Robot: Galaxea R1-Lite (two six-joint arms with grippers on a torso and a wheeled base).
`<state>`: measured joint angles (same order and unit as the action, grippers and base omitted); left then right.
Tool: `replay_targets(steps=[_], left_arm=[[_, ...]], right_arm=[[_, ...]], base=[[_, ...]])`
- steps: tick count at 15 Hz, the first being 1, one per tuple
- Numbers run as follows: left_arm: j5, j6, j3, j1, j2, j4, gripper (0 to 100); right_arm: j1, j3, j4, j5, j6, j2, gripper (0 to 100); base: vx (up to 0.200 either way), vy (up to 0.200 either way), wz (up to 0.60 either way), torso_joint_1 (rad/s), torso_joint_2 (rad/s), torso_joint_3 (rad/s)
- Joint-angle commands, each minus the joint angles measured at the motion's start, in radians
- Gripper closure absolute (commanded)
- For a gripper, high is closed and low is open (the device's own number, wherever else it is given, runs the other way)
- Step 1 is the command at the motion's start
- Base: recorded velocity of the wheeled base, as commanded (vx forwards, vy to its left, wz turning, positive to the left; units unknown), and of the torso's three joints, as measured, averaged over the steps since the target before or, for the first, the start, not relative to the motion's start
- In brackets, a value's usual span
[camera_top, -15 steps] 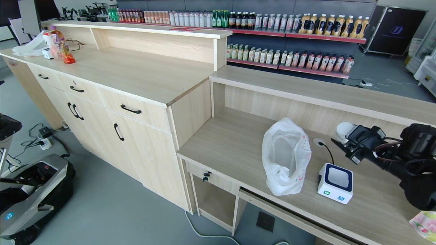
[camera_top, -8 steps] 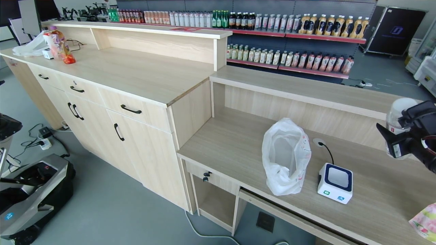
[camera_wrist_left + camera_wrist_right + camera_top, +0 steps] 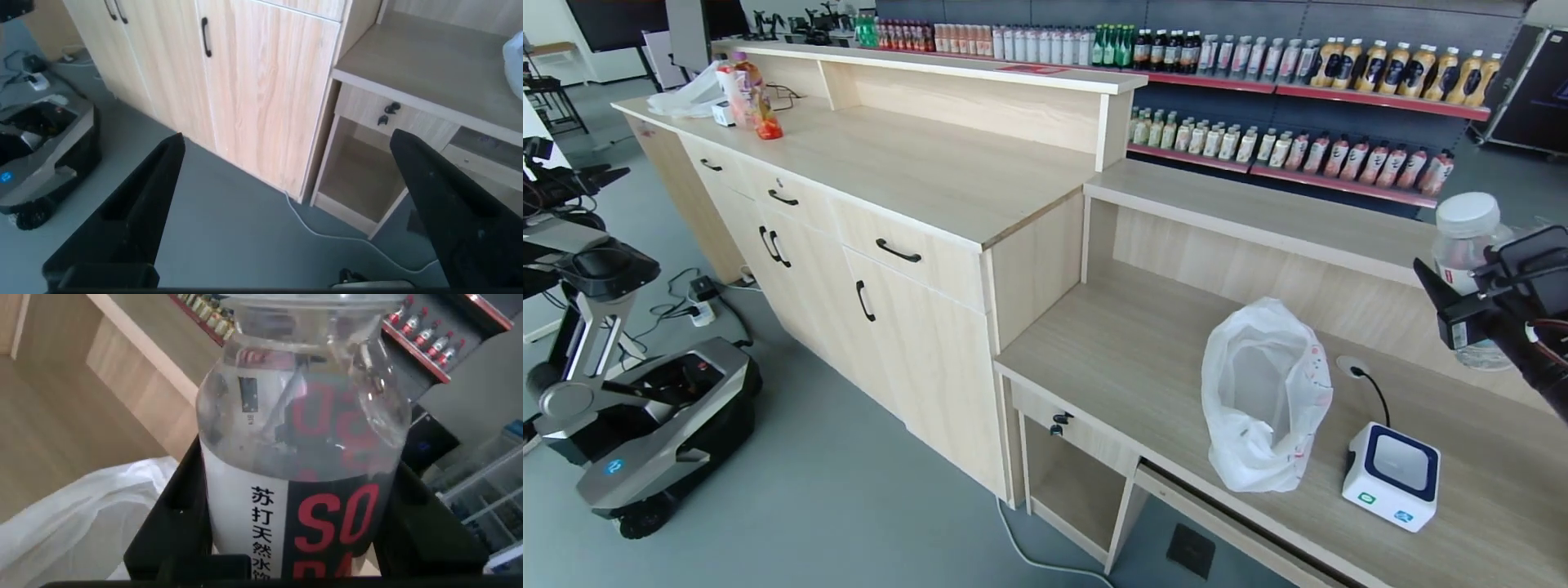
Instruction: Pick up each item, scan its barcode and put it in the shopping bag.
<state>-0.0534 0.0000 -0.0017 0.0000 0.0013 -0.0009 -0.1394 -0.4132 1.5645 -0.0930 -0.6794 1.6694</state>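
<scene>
Right claw (image 3: pixel 1468 309), clamped on a clear white-capped plastic bottle (image 3: pixel 1455 260), is likely being carried over to the white plastic bag.

A long, stepped counter (image 3: pixel 915 163) of pale wood grain runs through a shop, its cupboard doors (image 3: pixel 915 359) and drawers (image 3: pixel 796 204) fitted with black handles (image 3: pixel 898 251). Behind it, red-edged shelves (image 3: pixel 1307 86) on a dark wall carry rows of bottled drinks (image 3: pixel 1258 57), with a black case (image 3: pixel 1531 90) at the far right. The floor (image 3: pixel 833 490) is smooth grey, and an open cubby (image 3: pixel 1070 482) sits under the counter's lower section. Light is bright and even.
</scene>
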Motion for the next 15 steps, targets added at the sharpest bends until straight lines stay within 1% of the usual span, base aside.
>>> replay_targets(steps=[1, 2, 3, 4, 5, 7, 8, 10, 12, 15], left_arm=[[0.0, 0.0, 0.0, 0.0, 0.0, -0.001, 0], [0.0, 0.0, 0.0, 0.0, 0.0, -0.001, 0], [0.0, 0.0, 0.0, 0.0, 0.0, -0.001, 0], [0.0, 0.0, 0.0, 0.0, 0.0, -0.001, 0], [0.0, 0.0, 0.0, 0.0, 0.0, -0.001, 0], [0.0, 0.0, 0.0, 0.0, 0.0, -0.001, 0], [0.0, 0.0, 0.0, 0.0, 0.0, -0.001, 0], [0.0, 0.0, 0.0, 0.0, 0.0, -0.001, 0], [0.0, 0.0, 0.0, 0.0, 0.0, -0.001, 0], [0.0, 0.0, 0.0, 0.0, 0.0, -0.001, 0]], right_arm=[[0.015, -0.024, -0.011, 0.009, 0.032, 0.076, 100], [0.017, -0.064, -0.075, 0.01, 0.135, 0.107, 100], [0.015, -0.101, -0.133, 0.012, 0.219, 0.133, 100], [0.012, -0.121, -0.164, 0.012, 0.262, 0.148, 100], [0.003, -0.187, -0.25, 0.016, 0.399, 0.211, 100], [0.0, -0.277, -0.334, 0.018, 0.523, 0.293, 100], [-0.009, -0.334, -0.373, 0.019, 0.541, 0.34, 100], [-0.025, -0.421, -0.379, 0.019, 0.538, 0.423, 100], [-0.046, -0.454, -0.377, 0.019, 0.538, 0.483, 100], [-0.082, -0.457, -0.374, 0.021, 0.546, 0.543, 100]], base=[[0.0, 0.0, 0.6, 0.007, 0.0, 0.002], [0.0, 0.0, 0.6, 0.002, 0.0, 0.002], [0.0, 0.0, 0.0, 0.0, 0.0, 0.0], [0.0, 0.0, 0.0, 0.0, 0.0, 0.0], [0.0, 0.0, 0.0, 0.0, 0.0, 0.0], [0.0, 0.0, 0.0, 0.0, 0.0, 0.0], [0.0, 0.0, 0.0, 0.0, 0.0, 0.0], [0.0, 0.0, 0.0, 0.0, 0.0, 0.0], [0.0, 0.0, 0.0, 0.0, 0.0, 0.0], [0.0, 0.0, 0.0, 0.0, 0.0, 0.0]])
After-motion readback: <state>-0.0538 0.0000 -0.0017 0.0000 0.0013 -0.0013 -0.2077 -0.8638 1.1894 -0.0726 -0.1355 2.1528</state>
